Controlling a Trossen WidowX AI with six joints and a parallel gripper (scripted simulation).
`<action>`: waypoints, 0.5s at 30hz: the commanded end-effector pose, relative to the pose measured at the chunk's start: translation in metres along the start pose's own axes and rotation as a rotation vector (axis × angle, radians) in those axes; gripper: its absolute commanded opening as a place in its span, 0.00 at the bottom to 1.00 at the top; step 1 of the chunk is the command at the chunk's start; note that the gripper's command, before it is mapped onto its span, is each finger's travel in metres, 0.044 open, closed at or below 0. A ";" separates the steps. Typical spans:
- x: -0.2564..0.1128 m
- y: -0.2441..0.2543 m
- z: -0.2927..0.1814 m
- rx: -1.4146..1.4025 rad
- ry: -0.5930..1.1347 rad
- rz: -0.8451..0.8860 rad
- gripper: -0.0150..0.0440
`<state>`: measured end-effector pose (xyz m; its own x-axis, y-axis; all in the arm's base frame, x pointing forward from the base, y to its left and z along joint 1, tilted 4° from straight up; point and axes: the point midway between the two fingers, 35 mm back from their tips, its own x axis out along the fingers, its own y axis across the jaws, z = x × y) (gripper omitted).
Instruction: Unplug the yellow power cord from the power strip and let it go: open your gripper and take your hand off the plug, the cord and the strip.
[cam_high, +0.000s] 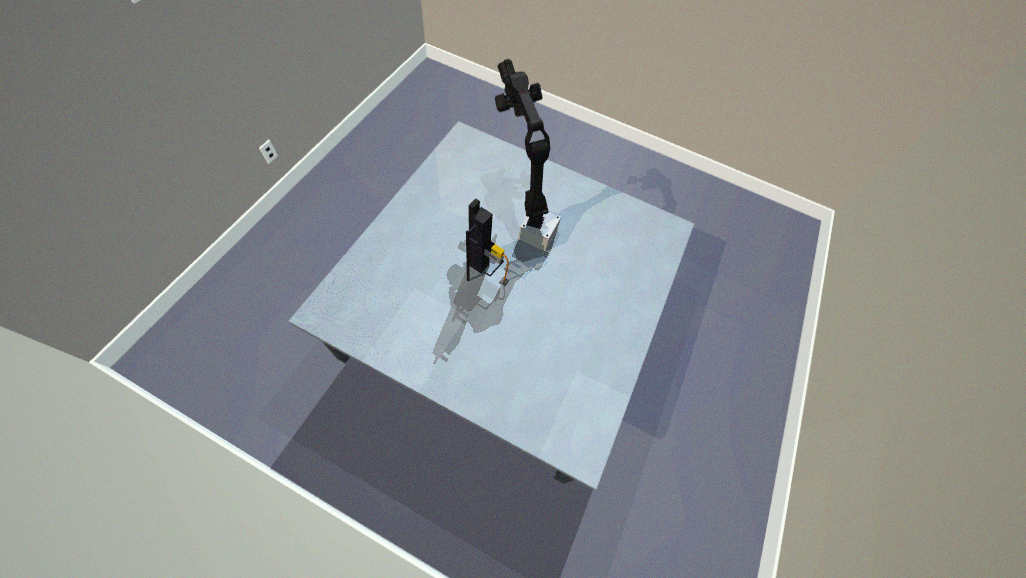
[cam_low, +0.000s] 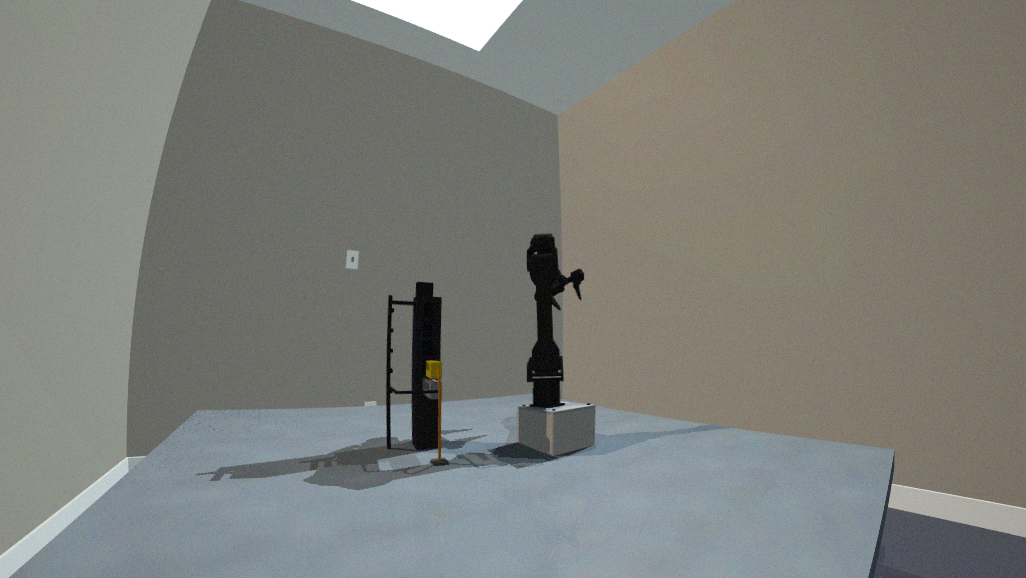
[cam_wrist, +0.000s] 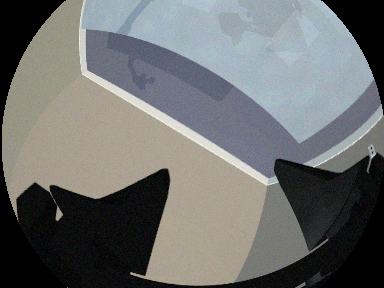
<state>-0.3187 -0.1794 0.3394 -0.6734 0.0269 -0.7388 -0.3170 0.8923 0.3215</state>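
The black power strip (cam_high: 481, 226) (cam_low: 426, 333) stands upright on the table. The yellow plug (cam_high: 496, 251) (cam_low: 432, 369) sits against the strip's lower side. Its contacts are hidden, so how deep it sits cannot be told. Its orange-yellow cord (cam_high: 506, 268) (cam_low: 439, 423) hangs down to a small dark piece at the table top. My gripper (cam_low: 567, 299) (cam_wrist: 225, 171) is open and empty, high above the table, well apart from the plug, the cord and the strip. In the wrist view its two black fingers stand wide apart, with only wall and floor between them.
A grey plug (cam_low: 430, 388) sits just below the yellow one. A thin black frame (cam_low: 389, 344) stands beside the strip. The arm's pale base box (cam_high: 538, 233) (cam_low: 556, 429) stands near the strip. The table (cam_high: 574, 344) (cam_low: 646, 502) has room walls beyond it.
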 end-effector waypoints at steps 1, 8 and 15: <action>0.000 -0.001 0.000 0.000 0.001 -0.001 0.89; -0.018 -0.030 -0.003 0.007 0.051 -0.064 0.58; -0.034 -0.078 0.003 0.066 0.072 -0.169 0.53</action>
<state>-0.2818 -0.2349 0.3387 -0.6690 -0.1111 -0.7349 -0.3821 0.8995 0.2119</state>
